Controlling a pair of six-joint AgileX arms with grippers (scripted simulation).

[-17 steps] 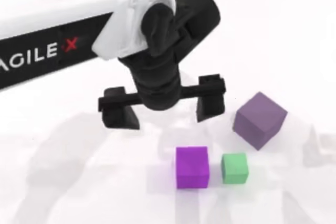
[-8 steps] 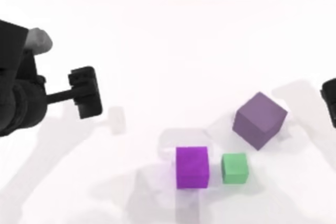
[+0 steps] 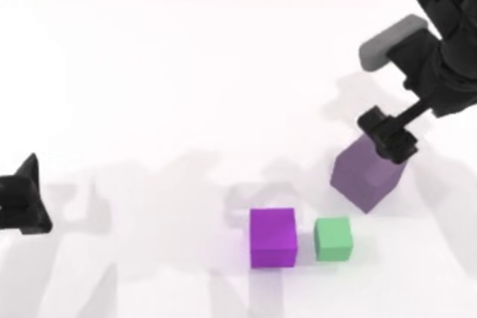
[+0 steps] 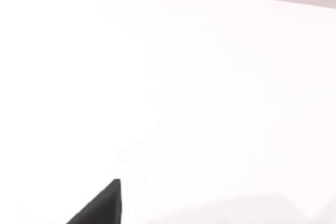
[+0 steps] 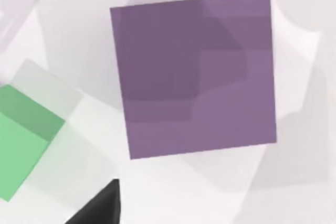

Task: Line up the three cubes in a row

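right gripper over greyish-purple cube's top, finger spread unclear | cubes: 3, matte, plain-faced – largest greyish-purple turned askew at right; magenta cube and small green cube side by side, nearer front | left gripper parked at table's left edge

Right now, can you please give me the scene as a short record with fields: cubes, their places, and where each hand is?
cubes: three on the table
magenta cube: front centre, beside the green cube, small gap between them
greyish-purple cube: behind and right of the green one, turned at an angle, out of line
right hand: over the greyish-purple cube's top
left hand: at the table's left edge, away from the cubes
row: not yet complete
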